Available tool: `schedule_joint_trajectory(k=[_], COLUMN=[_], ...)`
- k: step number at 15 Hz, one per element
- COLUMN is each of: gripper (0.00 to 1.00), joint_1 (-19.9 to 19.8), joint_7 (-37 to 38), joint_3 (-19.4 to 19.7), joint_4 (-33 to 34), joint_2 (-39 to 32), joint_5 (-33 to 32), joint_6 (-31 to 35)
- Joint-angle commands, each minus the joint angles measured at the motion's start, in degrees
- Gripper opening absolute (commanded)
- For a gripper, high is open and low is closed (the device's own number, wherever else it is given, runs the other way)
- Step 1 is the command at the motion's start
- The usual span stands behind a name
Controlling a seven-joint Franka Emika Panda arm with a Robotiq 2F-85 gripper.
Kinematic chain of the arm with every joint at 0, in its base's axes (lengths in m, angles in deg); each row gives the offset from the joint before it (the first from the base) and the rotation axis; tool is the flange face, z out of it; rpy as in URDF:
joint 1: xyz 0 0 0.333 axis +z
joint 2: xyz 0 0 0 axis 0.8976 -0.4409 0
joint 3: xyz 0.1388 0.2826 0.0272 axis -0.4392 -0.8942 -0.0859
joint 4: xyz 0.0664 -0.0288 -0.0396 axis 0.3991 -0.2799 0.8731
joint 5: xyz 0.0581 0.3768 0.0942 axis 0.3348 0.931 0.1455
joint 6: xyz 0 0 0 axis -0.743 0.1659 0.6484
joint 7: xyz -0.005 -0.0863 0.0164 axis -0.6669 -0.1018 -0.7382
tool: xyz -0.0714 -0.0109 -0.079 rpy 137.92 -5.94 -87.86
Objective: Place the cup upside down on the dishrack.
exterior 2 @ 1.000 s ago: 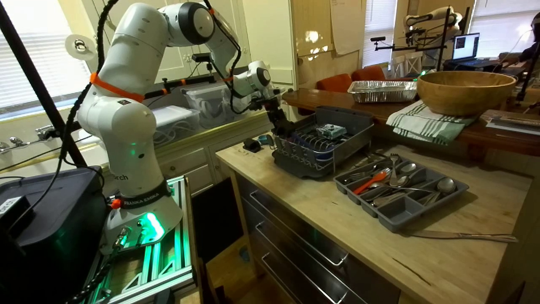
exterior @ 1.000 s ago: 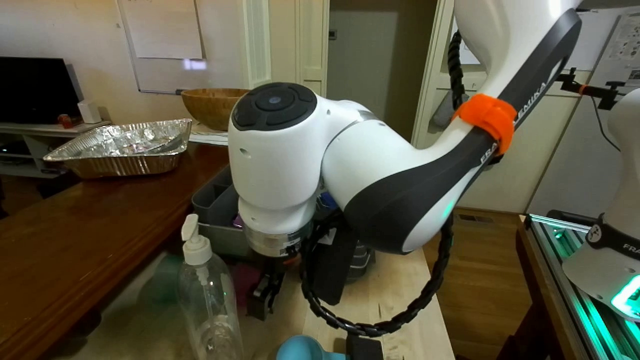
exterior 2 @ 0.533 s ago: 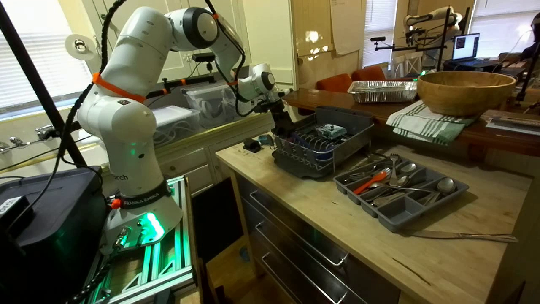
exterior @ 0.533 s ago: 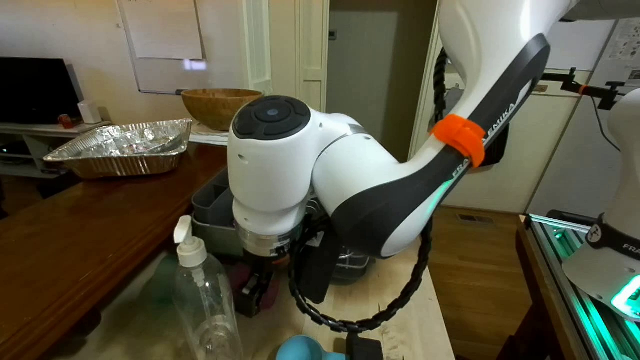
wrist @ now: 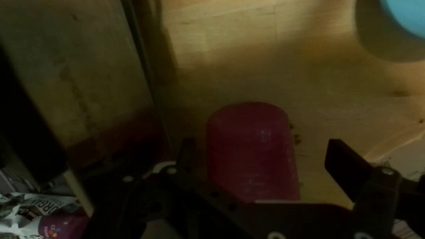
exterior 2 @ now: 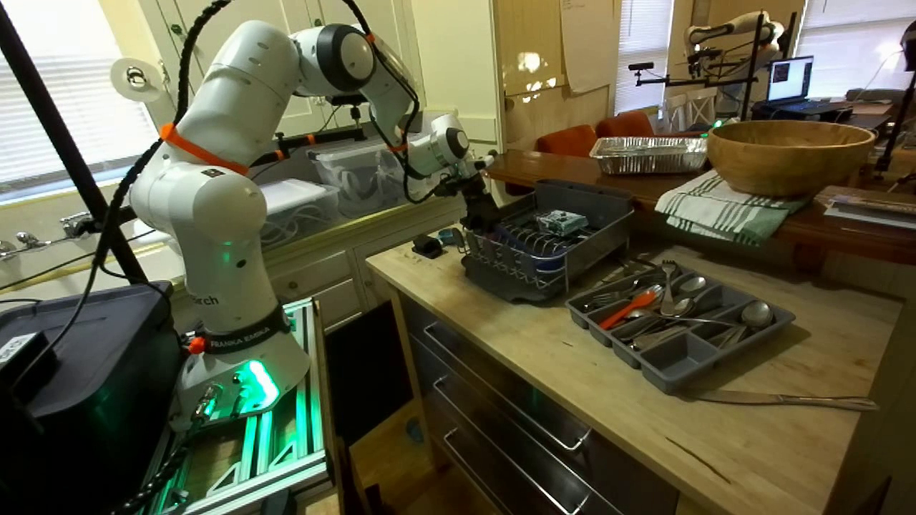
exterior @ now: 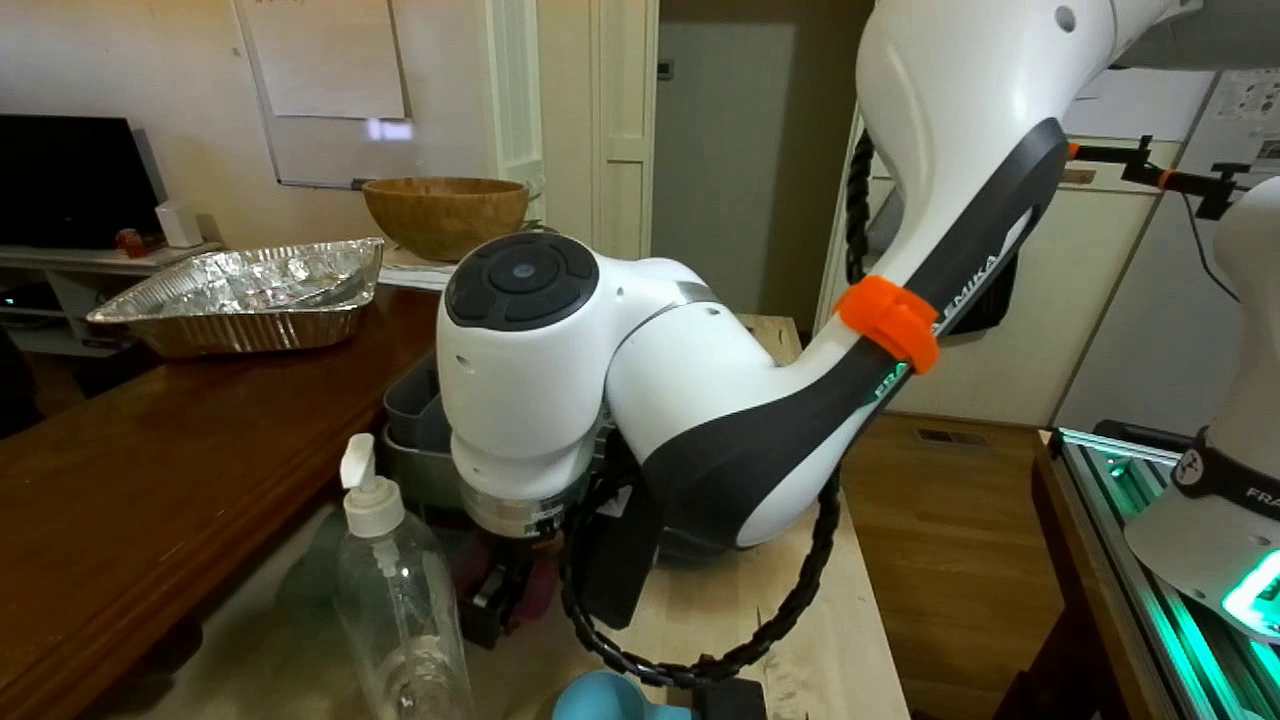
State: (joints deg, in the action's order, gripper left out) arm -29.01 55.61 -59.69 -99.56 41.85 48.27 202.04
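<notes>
"Gripper [wrist: 262,151]: how are its fingers [wrist: 347,169] set?"

"Spread apart. In the wrist view the magenta cup [wrist: 250,149] shows between them, with counter [wrist: 332,76] visible on both sides of it."

"So the cup is where?"

"On the counter, near the dishrack [exterior 2: 597,239]; which way up, I can't tell."

"And around them?"

"A clear soap bottle [exterior: 400,605] stands near the gripper. A small packet [exterior 2: 562,222] lies in the dishrack."

"Farther off?"

"A cutlery tray [exterior 2: 680,352] just beside the dishrack, then a wooden bowl [exterior 2: 791,157] higher up."
</notes>
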Motion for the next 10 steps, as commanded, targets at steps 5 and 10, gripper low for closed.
schedule_joint_trajectory(k=[5, 10], gripper=[1.00, 0.50], joint_1=[3.8, 4.8], joint_7=[2.8, 3.8], joint_3=[4.1, 5.1], joint_4=[5.0, 6.3], joint_2=[-4.9, -6.2], joint_5=[-0.5, 0.0], joint_6=[-1.8, -2.7])
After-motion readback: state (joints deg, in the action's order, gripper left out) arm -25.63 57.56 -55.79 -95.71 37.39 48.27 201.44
